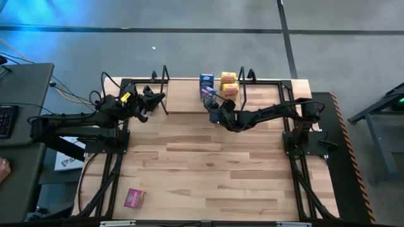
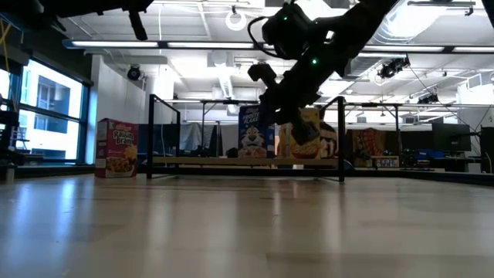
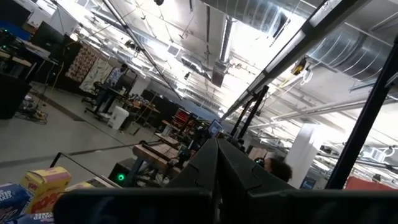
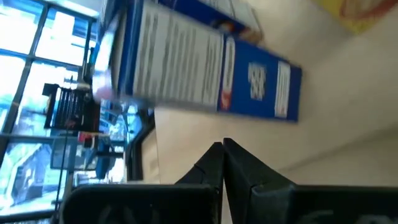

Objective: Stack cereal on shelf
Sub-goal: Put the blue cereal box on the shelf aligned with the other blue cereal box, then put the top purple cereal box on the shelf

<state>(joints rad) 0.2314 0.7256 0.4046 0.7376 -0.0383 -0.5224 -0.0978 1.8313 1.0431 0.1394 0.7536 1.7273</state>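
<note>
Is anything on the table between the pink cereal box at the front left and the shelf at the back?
Nothing visible does. The pink cereal box stands alone on bare wood; open tabletop runs to the shelf, where the right gripper hangs shut.

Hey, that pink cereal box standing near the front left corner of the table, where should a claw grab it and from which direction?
From straight above. The pink cereal box stands upright on the table, alone, with open wood all around, so a claw can straddle its two long edges across the narrower width. It sits slightly askew, so the wrist should probably turn to match.
</note>
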